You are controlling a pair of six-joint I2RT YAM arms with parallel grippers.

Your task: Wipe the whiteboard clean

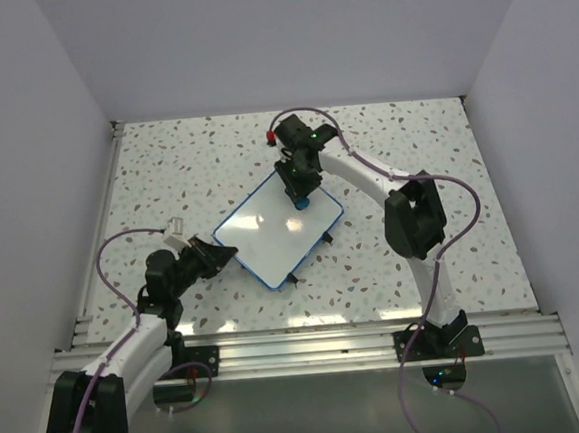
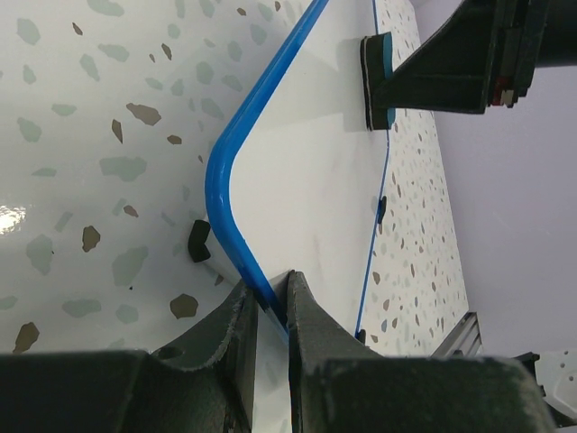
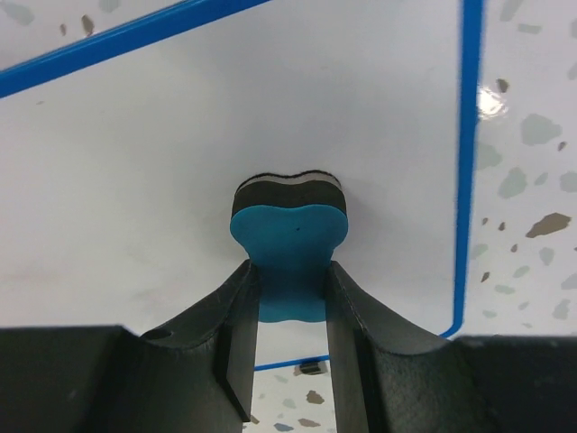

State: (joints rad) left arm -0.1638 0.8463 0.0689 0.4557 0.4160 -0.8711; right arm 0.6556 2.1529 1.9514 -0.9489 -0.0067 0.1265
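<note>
The whiteboard (image 1: 278, 227) sits raised off the desk, near the middle, turned diagonally so that 1 corner points toward the near-left edge. The left gripper (image 2: 270, 296) is clenched on the blue rim just beside that corner, a thin bite on a narrow lip. The right gripper (image 3: 290, 275) is grasping a blue eraser (image 3: 288, 225), whose dark felt face is pressed on the board close to its far-right rim. The likely troubles are 3. A hard sideways stroke could swing the board about that 1 pinch or drag the rim out of it. A long stroke could run the eraser off onto the desk. The eraser, held by its narrow waist, could twist between the jaws.
</note>
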